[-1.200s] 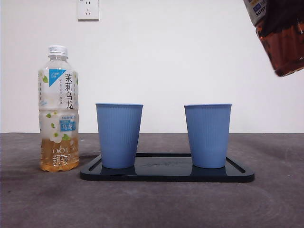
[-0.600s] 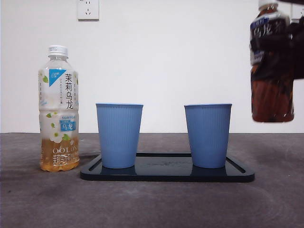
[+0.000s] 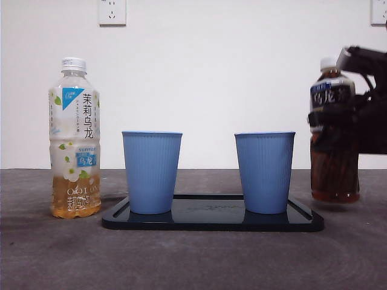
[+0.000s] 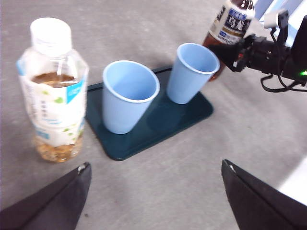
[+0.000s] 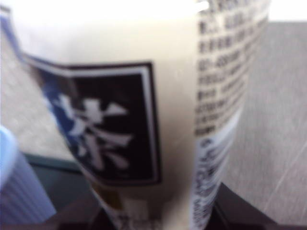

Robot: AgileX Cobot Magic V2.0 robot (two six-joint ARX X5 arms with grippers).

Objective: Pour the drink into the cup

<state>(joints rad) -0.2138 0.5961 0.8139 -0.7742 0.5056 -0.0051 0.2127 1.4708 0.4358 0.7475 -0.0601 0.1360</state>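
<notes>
Item: my right gripper (image 3: 357, 121). Front view shows it at the right edge, dark, closed around the middle of the dark tea bottle (image 3: 334, 139). The bottle stands upright, white cap up, its base at about table level; whether it rests on the table (image 3: 193, 260) or hangs just clear I cannot tell from this angle.

Item: right wrist view. Filled almost wholly by the dark tea bottle's label (image 5: 144, 105), blurred; my own jaws barely show at either side of it. Only here does the label's fine print show.

Item: left wrist view. Only this view looks down into both cups, and both look empty. It also shows my right gripper (image 4: 230, 50) clamped on the bottle just beyond the right cup (image 4: 191, 72).

Item: my left gripper (image 4: 153, 196). Jaws spread wide, holding nothing, hovering over the near table.

Item: black tray (image 3: 211, 220), centre, carrying the left cup (image 3: 152, 172) and the right cup (image 3: 264, 172), apart from each other.

Item: the dark tea bottle stands just right of the tray.

Item: pale oolong bottle (image 3: 75, 139), capped, upright, left of the tray, about a quarter full.
</notes>
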